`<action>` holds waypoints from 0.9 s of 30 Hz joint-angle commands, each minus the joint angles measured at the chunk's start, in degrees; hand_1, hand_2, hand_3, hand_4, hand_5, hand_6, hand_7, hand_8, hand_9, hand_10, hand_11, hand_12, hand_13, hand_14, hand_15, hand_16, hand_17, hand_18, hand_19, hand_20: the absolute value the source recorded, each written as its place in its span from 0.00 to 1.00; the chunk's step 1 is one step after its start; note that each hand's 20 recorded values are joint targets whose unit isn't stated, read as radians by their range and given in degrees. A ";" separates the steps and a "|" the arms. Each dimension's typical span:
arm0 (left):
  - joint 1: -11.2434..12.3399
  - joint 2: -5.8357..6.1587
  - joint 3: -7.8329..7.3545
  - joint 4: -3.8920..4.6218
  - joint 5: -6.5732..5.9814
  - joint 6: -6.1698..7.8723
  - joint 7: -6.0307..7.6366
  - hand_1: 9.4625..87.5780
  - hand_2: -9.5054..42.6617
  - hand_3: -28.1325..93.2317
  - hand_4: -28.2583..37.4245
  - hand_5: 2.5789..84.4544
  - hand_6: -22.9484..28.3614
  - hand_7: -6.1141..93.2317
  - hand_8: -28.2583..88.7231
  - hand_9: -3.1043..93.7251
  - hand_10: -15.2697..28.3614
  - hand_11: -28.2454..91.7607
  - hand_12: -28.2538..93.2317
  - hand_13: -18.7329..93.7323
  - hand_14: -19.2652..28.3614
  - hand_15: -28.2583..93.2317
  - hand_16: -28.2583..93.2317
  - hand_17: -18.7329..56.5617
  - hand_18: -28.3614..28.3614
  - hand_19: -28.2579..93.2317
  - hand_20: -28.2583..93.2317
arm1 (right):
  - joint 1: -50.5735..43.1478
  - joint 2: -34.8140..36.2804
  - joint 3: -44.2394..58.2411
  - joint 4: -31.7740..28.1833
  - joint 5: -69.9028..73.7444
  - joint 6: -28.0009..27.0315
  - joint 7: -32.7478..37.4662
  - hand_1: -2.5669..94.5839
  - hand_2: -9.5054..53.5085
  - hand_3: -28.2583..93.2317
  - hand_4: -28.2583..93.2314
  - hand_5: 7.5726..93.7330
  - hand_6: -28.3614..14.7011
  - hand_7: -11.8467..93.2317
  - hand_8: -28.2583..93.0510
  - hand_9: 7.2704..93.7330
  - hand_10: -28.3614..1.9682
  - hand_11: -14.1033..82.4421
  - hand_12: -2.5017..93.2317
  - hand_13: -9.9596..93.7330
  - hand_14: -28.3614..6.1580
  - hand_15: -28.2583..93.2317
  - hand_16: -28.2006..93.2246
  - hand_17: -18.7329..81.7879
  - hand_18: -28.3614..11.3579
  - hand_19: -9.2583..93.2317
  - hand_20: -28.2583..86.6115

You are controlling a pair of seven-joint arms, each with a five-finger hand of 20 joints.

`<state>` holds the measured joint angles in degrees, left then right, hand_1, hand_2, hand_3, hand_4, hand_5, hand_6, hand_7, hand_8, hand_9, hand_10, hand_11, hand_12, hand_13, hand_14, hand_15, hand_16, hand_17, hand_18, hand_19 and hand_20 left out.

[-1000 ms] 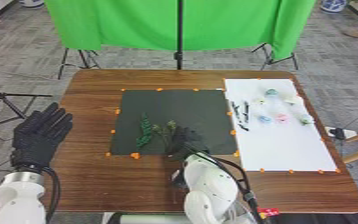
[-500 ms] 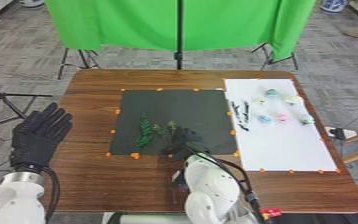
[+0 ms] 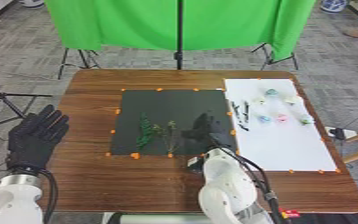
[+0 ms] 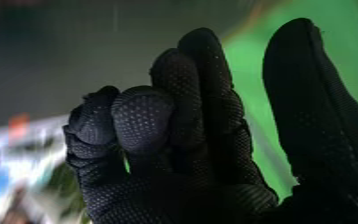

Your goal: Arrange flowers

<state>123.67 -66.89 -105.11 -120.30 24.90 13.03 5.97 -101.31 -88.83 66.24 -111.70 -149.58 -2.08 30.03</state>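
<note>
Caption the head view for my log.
Right hand over the dark mat beside green sprigs, with small flowers on the white sheet.

right wrist view | right hand [image 3: 207,132]: fingers relaxed, thumb apart | green cloth [image 4: 254,65] beyond

Green cloth backdrop [image 3: 193,25]; grey patterned carpet [image 3: 20,65]; brown wooden table [image 3: 113,187]

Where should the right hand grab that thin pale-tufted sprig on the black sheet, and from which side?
Probably by the slim stem near the table's near edge end, pinched from above and the right. The sprig lies with its tufts at the far end, so the stem looks like the cleaner grip. The dark green sprig lies close on its left; the right hand is on its right.
</note>
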 commanded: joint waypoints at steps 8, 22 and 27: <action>3.85 -0.24 -0.36 -1.53 -0.50 0.32 0.45 0.27 0.46 0.84 0.06 0.53 0.63 0.15 0.17 0.44 0.67 0.38 0.33 0.44 0.72 0.55 0.19 0.20 0.75 0.49 0.36 | 13.88 12.27 10.71 6.00 -3.30 -12.96 4.38 0.44 0.00 0.79 0.02 0.63 0.44 0.35 0.16 0.60 0.16 0.58 0.33 0.60 0.14 0.83 0.55 0.46 0.00 0.93 0.66; 4.43 -0.13 0.23 -1.85 -0.21 0.38 0.14 0.27 0.46 0.84 0.06 0.54 0.63 0.15 0.17 0.44 0.67 0.38 0.33 0.44 0.72 0.55 0.19 0.20 0.75 0.49 0.36 | 17.88 11.23 8.42 14.60 -8.08 -20.31 2.10 0.41 0.00 0.75 0.01 0.65 0.37 0.22 0.17 0.64 0.10 0.32 0.22 0.52 0.02 0.83 0.54 0.45 0.00 0.91 0.73; 3.67 -0.15 1.12 -1.64 -0.05 1.22 -0.69 0.27 0.46 0.84 0.06 0.54 0.64 0.15 0.17 0.44 0.67 0.38 0.33 0.44 0.72 0.55 0.19 0.20 0.75 0.49 0.36 | 18.72 9.75 7.86 17.86 -10.11 -19.80 2.07 0.44 0.00 0.75 0.01 0.64 0.38 0.22 0.17 0.66 0.13 0.31 0.21 0.54 0.05 0.83 0.54 0.46 0.00 0.92 0.74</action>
<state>126.89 -66.86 -105.19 -122.07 24.80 13.10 6.46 -83.87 -76.73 74.96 -97.16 -156.80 -21.48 32.35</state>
